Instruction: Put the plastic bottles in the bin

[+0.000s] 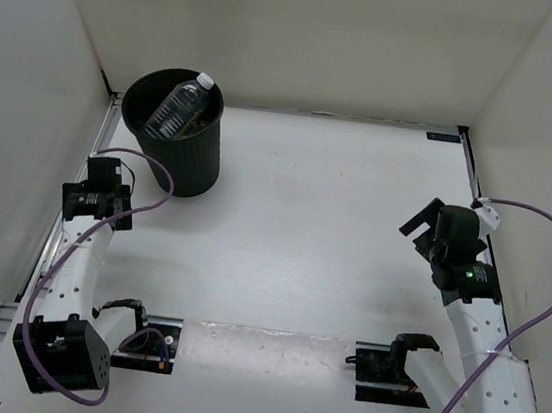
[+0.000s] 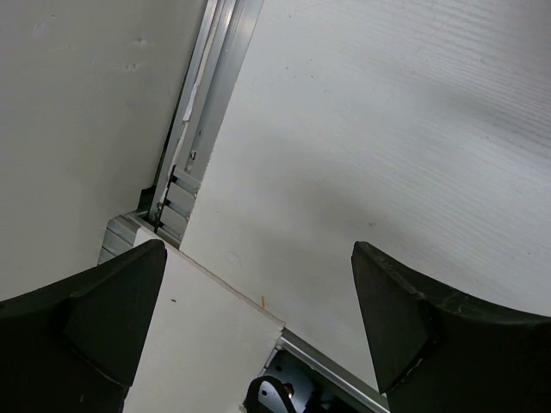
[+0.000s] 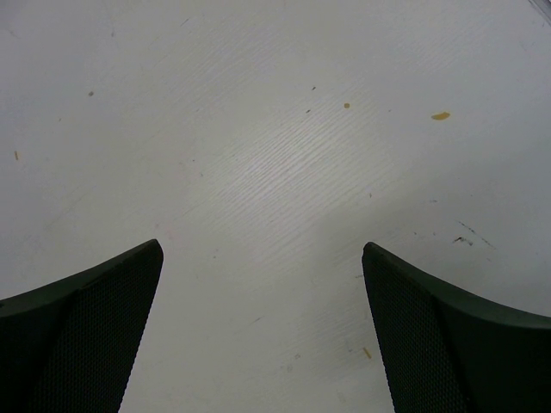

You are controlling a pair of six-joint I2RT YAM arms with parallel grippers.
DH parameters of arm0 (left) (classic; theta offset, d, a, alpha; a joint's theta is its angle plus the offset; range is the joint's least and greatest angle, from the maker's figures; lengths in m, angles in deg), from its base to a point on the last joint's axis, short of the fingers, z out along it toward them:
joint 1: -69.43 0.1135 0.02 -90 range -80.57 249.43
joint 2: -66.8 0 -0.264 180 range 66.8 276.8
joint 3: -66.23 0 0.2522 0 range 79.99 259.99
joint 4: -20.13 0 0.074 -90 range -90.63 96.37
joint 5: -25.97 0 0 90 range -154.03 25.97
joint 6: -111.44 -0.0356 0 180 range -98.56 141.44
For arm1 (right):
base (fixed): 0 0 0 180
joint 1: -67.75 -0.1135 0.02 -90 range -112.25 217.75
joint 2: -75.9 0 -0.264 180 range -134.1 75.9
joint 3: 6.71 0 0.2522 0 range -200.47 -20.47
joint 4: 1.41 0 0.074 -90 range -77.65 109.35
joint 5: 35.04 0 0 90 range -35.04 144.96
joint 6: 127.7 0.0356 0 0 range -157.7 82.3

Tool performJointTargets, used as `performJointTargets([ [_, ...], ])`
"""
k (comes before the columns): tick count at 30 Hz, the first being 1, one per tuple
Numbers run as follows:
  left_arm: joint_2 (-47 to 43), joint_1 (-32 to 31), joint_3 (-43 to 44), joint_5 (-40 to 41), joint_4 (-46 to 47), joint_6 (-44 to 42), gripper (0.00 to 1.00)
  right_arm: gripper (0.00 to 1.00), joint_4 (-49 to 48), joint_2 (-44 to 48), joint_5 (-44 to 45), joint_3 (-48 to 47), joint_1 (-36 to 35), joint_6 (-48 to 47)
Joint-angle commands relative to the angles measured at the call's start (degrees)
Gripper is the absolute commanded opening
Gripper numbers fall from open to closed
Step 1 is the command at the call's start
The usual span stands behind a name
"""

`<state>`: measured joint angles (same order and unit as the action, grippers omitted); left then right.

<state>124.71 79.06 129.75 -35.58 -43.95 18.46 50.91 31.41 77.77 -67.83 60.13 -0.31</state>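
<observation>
Clear bottle [image 1: 177, 109] in black bin [image 1: 197, 163], well apart from spread fingers [image 2: 108, 323]

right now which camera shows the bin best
The top view: the bin stands whole at the far left of the table, with a clear bottle leaning inside. Neither wrist view shows the bin at all.

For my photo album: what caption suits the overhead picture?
Left gripper and right gripper open and empty; one clear bottle lies in the black bin.
</observation>
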Motion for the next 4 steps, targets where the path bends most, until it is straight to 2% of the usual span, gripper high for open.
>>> performJointTargets([
  [1, -1.1, 0.0, 0.1, -0.3, 0.8, 0.6, 1.0, 1.0, -1.2, -0.7, 1.0, -1.7, 0.1, 0.7],
  [4, -1.1, 0.0, 0.1, -0.3, 0.8, 0.6, 1.0, 1.0, -1.2, -0.7, 1.7, -1.7, 0.1, 2.6],
])
